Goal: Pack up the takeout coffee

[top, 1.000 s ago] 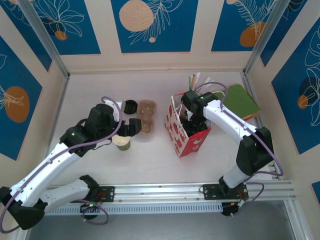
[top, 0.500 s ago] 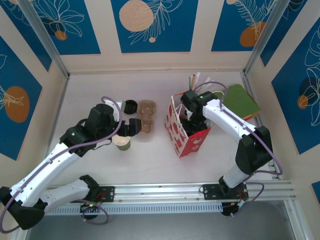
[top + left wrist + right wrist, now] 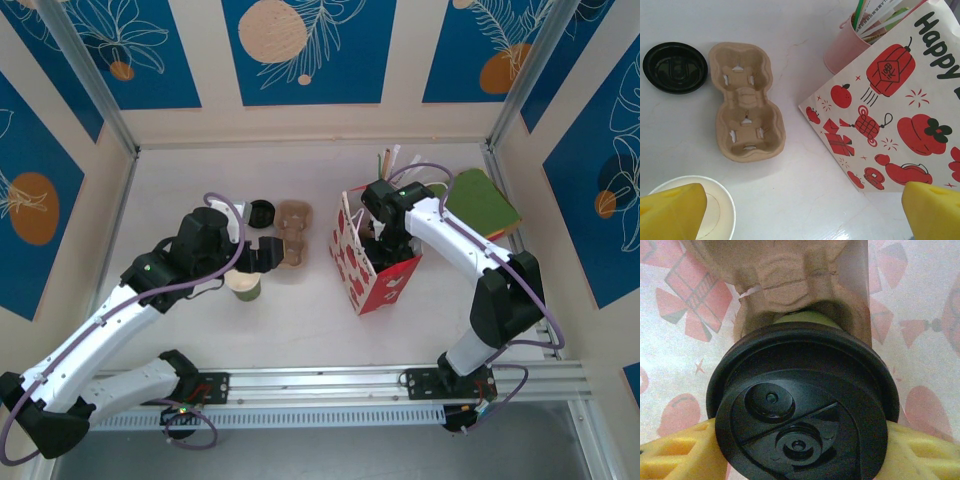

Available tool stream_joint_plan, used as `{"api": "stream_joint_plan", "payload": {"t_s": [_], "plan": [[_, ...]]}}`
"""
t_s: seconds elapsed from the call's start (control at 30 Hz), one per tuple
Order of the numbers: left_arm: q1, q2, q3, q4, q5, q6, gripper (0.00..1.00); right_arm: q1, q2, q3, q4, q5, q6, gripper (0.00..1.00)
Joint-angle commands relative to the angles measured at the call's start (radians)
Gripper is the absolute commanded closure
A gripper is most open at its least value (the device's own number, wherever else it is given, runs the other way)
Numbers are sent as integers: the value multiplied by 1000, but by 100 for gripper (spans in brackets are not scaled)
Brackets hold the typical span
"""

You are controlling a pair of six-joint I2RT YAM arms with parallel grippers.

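The right gripper (image 3: 800,452) has its jaws clamped on the coffee (image 3: 802,390) at its black top, down inside the bag (image 3: 378,285). The left gripper (image 3: 802,212) has wide, empty jaws above the open cup (image 3: 717,220), near the tray (image 3: 746,102) and the loose lid (image 3: 675,67).

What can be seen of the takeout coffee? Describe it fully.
The takeout coffee is a green paper cup, only a sliver showing past its round black plastic lid, which has moulded circular bumps and a diagonal ridge. It sits lid-up inside the red-and-white paper bag, over a moulded brown cardboard cup tray. The right gripper's yellow fingers flank the lid's rim on both sides, touching it.
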Motion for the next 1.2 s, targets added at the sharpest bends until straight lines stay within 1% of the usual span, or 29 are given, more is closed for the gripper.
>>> {"api": "stream_joint_plan", "payload": {"t_s": [0.0, 0.77, 1.17], "plan": [[11, 3, 1, -2, 10, 10, 0, -4, 68, -38, 77, -8, -19, 35], [11, 2, 5, -5, 13, 12, 0, -4, 54, -13, 57, -5, -14, 34], [11, 3, 4, 0, 16, 5, 0, -3, 39, 13, 30, -2, -13, 29]]}}
